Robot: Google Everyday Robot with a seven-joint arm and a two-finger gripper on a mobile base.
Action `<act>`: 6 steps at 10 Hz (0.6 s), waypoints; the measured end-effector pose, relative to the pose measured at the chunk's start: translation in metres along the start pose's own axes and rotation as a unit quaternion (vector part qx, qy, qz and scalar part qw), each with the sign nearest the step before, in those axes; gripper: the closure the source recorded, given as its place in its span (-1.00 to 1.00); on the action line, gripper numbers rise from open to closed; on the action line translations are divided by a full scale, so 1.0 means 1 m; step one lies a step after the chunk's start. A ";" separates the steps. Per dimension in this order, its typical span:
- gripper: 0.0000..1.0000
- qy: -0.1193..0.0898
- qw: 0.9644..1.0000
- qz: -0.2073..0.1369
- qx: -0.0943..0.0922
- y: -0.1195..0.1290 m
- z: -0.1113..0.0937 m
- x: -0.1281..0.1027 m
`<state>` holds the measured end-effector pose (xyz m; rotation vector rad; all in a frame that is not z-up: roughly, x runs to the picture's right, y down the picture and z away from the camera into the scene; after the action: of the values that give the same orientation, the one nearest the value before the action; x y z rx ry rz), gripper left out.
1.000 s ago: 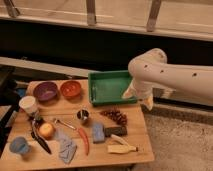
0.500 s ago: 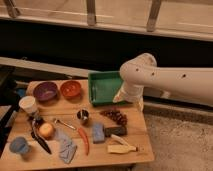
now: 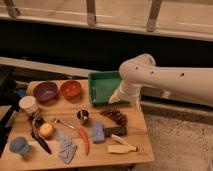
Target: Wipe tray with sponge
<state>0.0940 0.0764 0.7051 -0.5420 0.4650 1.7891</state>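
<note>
The green tray (image 3: 101, 86) stands at the table's back edge, right of the bowls. The light-blue sponge (image 3: 98, 133) lies flat on the wood near the front, touching a dark block (image 3: 116, 131) on its right. My white arm reaches in from the right and bends down over the tray's right end, hiding that part. My gripper (image 3: 121, 97) hangs below the bend, at the tray's front right corner, open with nothing in it. It is well above and behind the sponge.
A purple bowl (image 3: 46, 91) and an orange bowl (image 3: 70, 89) sit left of the tray. A metal cup (image 3: 83, 116), brown cluster (image 3: 116, 116), red chili (image 3: 85, 141), grey-blue rag (image 3: 65, 146), white cup (image 3: 27, 104) and blue cup (image 3: 19, 145) crowd the table.
My arm has swung left, from beside the table's right edge to over the tray's right end. The sponge and the other items have not moved.
</note>
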 end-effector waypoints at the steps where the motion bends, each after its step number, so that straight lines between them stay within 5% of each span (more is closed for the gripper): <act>1: -0.60 0.013 0.998 -0.059 -0.015 0.011 0.004 0.001; 4: -0.60 0.041 0.986 -0.161 -0.033 0.045 0.010 0.018; 6: -0.60 0.043 0.986 -0.161 -0.031 0.042 0.010 0.019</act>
<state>0.0481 0.0851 0.7038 -0.6986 0.3582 1.4779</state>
